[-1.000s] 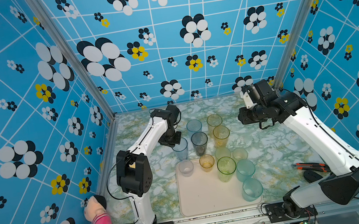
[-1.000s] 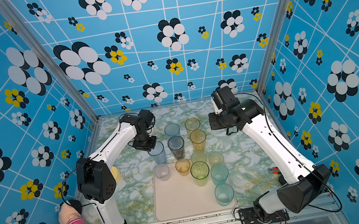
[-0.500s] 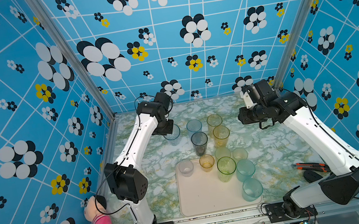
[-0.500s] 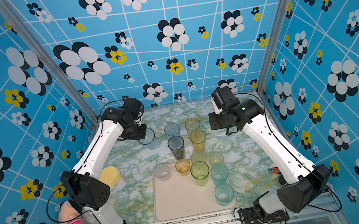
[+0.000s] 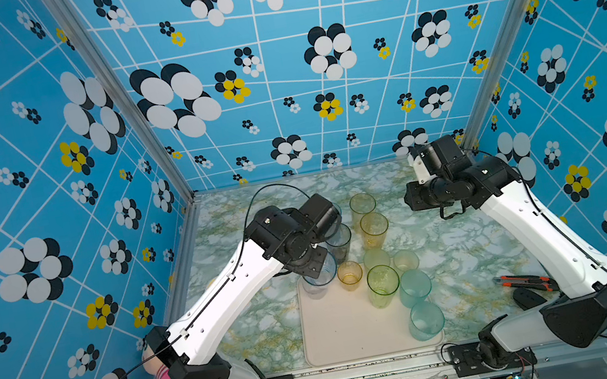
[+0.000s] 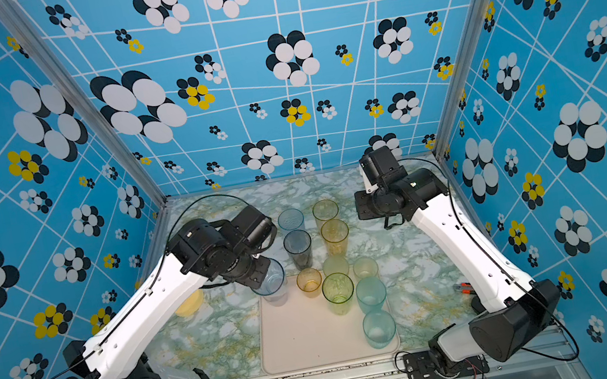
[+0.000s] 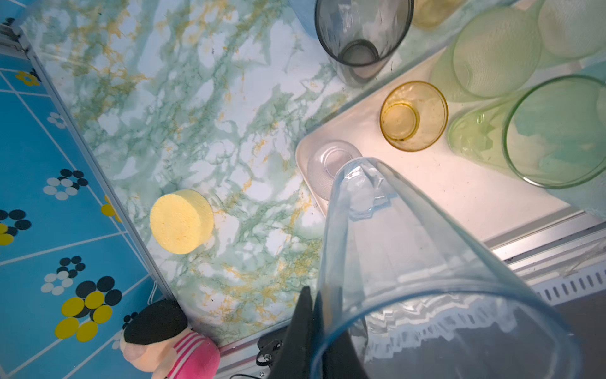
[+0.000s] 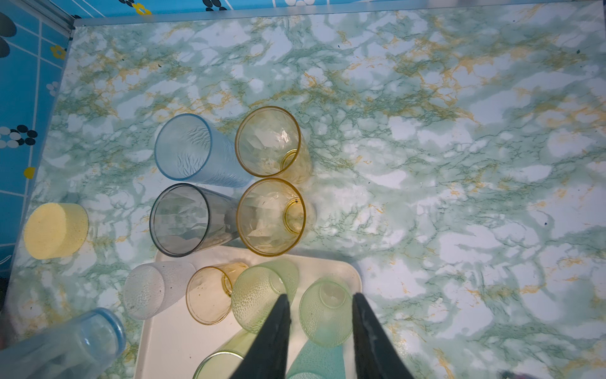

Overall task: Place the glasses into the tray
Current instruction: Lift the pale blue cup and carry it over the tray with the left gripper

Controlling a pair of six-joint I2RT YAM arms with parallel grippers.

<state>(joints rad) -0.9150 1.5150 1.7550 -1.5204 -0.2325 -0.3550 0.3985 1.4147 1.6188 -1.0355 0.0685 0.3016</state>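
While above green-marbled table (image 5: 450, 240) (blue flowered walls (image 5: 273, 77) around), left claw (image 7: 319, 331) pinching blue glass (image 7: 393, 246), right claw (image 8: 320, 297) spread.

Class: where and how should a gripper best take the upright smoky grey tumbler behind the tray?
Probably the rim, from above, pinching its left wall: the smoky grey tumbler stands mouth-up, an amber tumbler crowds its right, a blue tumbler stands behind.

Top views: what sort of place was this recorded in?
Probably a lab robot cell: flower-patterned blue walls box in a marble-print tabletop, and two robot arms are bolted to an aluminium rail at its front.
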